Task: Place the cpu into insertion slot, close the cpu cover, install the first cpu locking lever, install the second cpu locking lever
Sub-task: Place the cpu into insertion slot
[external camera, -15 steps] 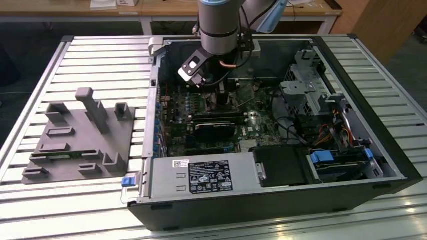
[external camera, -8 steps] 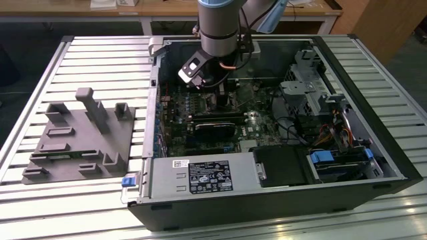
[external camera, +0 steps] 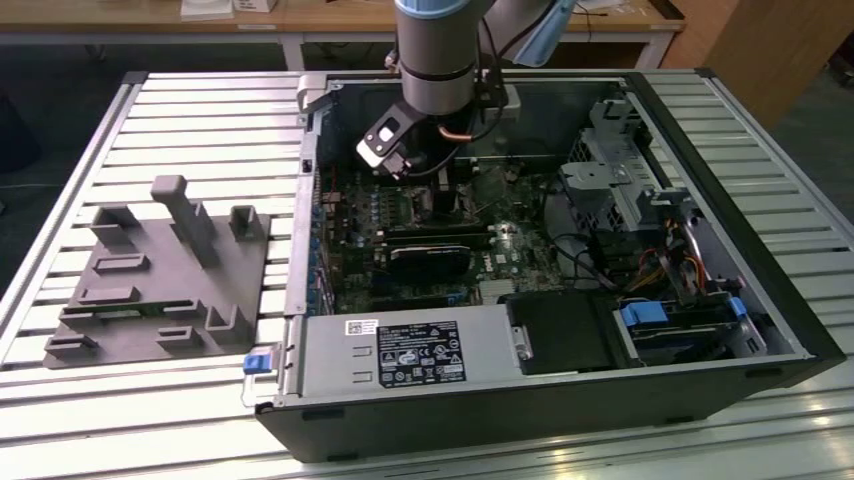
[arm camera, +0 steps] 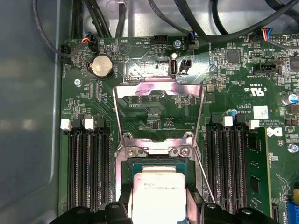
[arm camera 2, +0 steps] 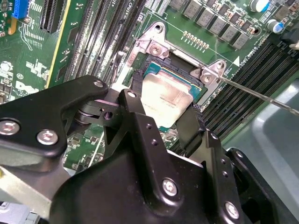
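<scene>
In both wrist views my gripper (arm camera 2: pixel 163 112) (arm camera: pixel 159 203) is shut on the cpu (arm camera 2: pixel 166 98) (arm camera: pixel 159 193), a small silver-grey square, with a black finger (arm camera 2: pixel 133 102) against each of two opposite edges. The chip hangs just over the insertion slot (arm camera 2: pixel 175 74) (arm camera: pixel 159 164) on the green board. It looks slightly tilted, and I cannot tell whether it touches the slot. The cpu cover (arm camera: pixel 159 87) is a silver frame, swung open away from the slot. A thin wire locking lever (arm camera 2: pixel 261 95) (arm camera: pixel 205 179) stands free beside the slot. In the exterior view the gripper (external camera: pixel 400 165) reaches down into the open computer case.
Long black memory slots (arm camera: pixel 86 172) (arm camera: pixel 233 168) run along both sides of the socket. Cables (arm camera: pixel 98 18) hang near the case wall. The case (external camera: pixel 801 340) holds a power supply (external camera: pixel 400 355) and a drive cage (external camera: pixel 627 190). A grey fixture (external camera: pixel 160 270) sits on the exterior view's left.
</scene>
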`<state>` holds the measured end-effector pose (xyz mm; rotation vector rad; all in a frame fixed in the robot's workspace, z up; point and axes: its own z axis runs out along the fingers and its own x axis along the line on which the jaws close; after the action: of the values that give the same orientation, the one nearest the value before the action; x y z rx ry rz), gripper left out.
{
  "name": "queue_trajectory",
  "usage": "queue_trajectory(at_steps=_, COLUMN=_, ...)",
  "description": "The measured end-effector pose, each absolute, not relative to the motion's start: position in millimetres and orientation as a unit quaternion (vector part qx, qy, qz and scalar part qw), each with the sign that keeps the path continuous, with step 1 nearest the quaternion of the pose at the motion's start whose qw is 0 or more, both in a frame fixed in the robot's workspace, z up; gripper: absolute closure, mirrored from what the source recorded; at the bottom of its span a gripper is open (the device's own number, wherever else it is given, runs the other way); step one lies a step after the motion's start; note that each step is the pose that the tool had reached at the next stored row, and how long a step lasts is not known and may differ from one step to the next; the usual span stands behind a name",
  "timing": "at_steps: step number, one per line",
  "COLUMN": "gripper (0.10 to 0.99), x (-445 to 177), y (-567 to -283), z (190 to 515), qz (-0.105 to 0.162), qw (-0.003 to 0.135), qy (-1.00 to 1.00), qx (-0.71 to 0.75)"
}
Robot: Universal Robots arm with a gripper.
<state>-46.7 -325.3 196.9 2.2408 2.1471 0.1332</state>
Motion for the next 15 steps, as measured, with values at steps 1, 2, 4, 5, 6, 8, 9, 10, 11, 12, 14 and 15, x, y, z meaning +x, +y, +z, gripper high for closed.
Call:
queue_trajectory(at_steps=1, gripper=0.545, x=-46.7, y=-325.4, z=196.5, qz=0.043, qw=0.018, qy=0.691, qx=0.721)
queue_trajectory(at_steps=2, gripper=0.545, x=-46.7, y=-325.4, z=196.2, qz=0.043, qw=0.018, qy=0.691, qx=0.721)
queue_trajectory(at_steps=4, gripper=0.545, x=-46.4, y=-325.4, z=196.0, qz=0.043, qw=0.018, qy=0.691, qx=0.721)
queue_trajectory(at_steps=5, gripper=0.545, x=-46.1, y=-325.4, z=195.9, qz=0.043, qw=0.018, qy=0.691, qx=0.721)
queue_trajectory(at_steps=6, gripper=0.545, x=-45.9, y=-325.4, z=195.8, qz=0.043, qw=0.018, qy=0.691, qx=0.721)
queue_trajectory(at_steps=8, gripper=0.545, x=-45.8, y=-325.4, z=195.5, qz=0.043, qw=0.018, qy=0.691, qx=0.721)
queue_trajectory(at_steps=9, gripper=0.545, x=-45.7, y=-325.3, z=195.0, qz=0.043, qw=0.018, qy=0.691, qx=0.721)
queue_trajectory(at_steps=10, gripper=0.545, x=-45.7, y=-325.3, z=194.3, qz=0.043, qw=0.018, qy=0.691, qx=0.721)
queue_trajectory(at_steps=11, gripper=0.545, x=-45.7, y=-325.4, z=193.9, qz=0.043, qw=0.018, qy=0.691, qx=0.721)
queue_trajectory(at_steps=12, gripper=0.545, x=-45.8, y=-325.4, z=193.8, qz=0.043, qw=0.018, qy=0.691, qx=0.721)
queue_trajectory(at_steps=14, gripper=0.545, x=-45.8, y=-325.4, z=193.8, qz=0.043, qw=0.018, qy=0.691, qx=0.721)
queue_trajectory(at_steps=15, gripper=0.545, x=-45.7, y=-325.4, z=193.7, qz=0.043, qw=0.018, qy=0.691, qx=0.721)
